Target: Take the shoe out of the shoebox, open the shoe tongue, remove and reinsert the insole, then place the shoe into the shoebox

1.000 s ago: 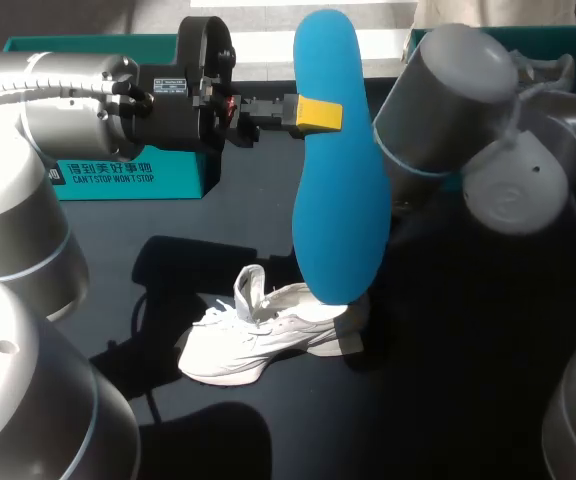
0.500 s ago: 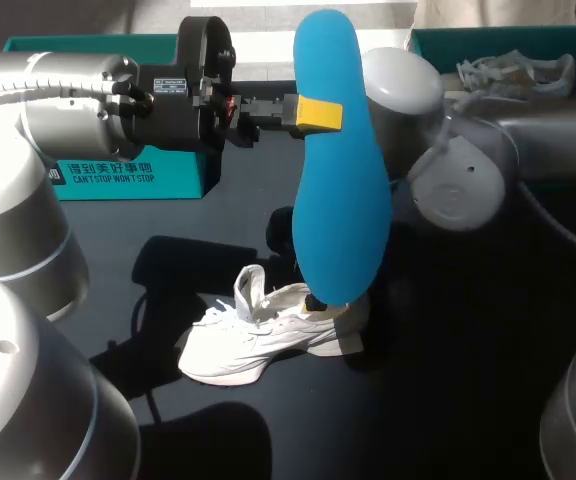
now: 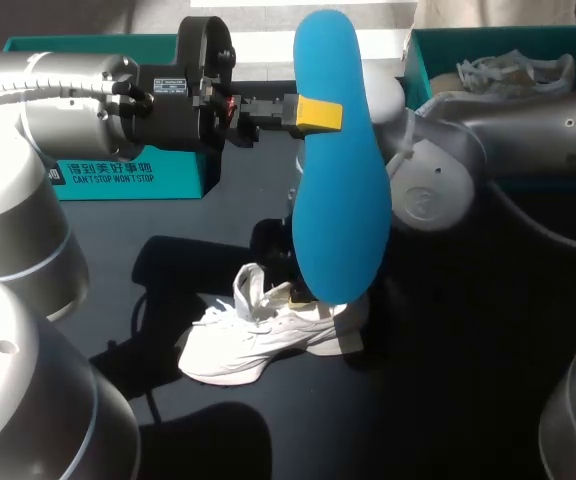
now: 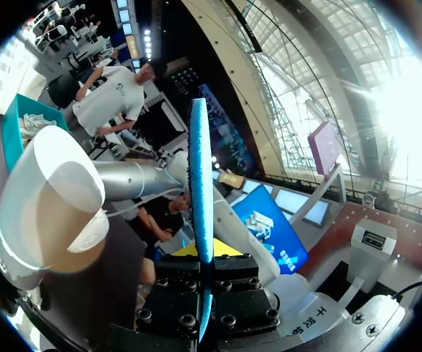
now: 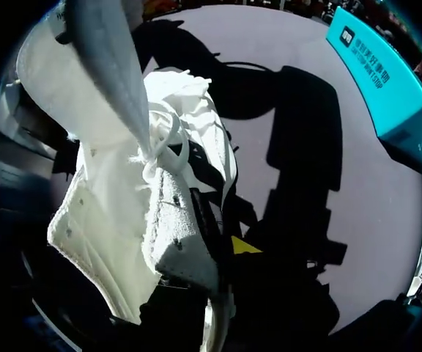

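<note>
My left gripper is shut on a large blue insole and holds it upright, high above the table. In the left wrist view the insole stands edge-on between the fingers of my left gripper. A white shoe lies on the dark table below the insole's lower end. My right gripper is down at the shoe's opening, mostly hidden behind the insole. In the right wrist view the shoe's padded wall sits pinched in my right gripper, with one yellow fingertip showing beside it.
A teal shoebox stands at the back left behind my left arm. A second teal box at the back right holds another white shoe. My right arm's grey elbow is at the back right, near that box.
My right arm swung left and down behind the insole to the shoe, and its fingers closed on the shoe's wall. The left arm and the insole stayed still.
</note>
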`<state>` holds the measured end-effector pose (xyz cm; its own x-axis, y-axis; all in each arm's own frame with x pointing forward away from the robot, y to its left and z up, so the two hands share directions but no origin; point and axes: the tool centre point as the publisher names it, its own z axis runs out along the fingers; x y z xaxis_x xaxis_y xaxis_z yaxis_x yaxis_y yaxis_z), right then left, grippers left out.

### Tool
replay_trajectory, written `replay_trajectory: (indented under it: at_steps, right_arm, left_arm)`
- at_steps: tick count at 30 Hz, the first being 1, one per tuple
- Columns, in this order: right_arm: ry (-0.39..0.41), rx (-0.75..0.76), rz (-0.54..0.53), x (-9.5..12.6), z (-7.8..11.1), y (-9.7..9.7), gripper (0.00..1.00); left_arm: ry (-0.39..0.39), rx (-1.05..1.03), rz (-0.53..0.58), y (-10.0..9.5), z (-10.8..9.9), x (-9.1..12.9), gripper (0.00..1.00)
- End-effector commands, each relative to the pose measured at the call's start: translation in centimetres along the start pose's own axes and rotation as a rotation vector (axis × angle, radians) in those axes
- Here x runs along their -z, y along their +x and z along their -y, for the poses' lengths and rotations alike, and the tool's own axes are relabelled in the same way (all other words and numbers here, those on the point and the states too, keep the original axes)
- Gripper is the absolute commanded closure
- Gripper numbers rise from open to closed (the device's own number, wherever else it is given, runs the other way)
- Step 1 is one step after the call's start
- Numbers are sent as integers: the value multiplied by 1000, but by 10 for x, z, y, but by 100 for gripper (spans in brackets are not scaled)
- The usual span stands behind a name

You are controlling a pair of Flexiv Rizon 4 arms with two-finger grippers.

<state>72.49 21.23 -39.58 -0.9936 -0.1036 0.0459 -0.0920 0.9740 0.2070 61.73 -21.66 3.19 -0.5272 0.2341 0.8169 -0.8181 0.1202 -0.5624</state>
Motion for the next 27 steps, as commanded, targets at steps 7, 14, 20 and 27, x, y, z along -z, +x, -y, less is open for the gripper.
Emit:
replay_trajectory:
  at_steps: [7, 14, 20, 27]
  right_arm:
    - [-12, -232, -56, 29, 6, 18, 100]
    - [-186, -724, -101, 30, 12, 35, 100]
    - [-262, -844, -71, 30, 12, 34, 100]
    - [-262, -844, -71, 30, 12, 34, 100]
  left_arm:
    - [1, 0, 3, 1, -2, 1, 100]
    - [1, 0, 3, 1, -2, 1, 100]
    - [1, 0, 3, 1, -2, 1, 100]
    - [1, 0, 3, 1, -2, 1, 100]
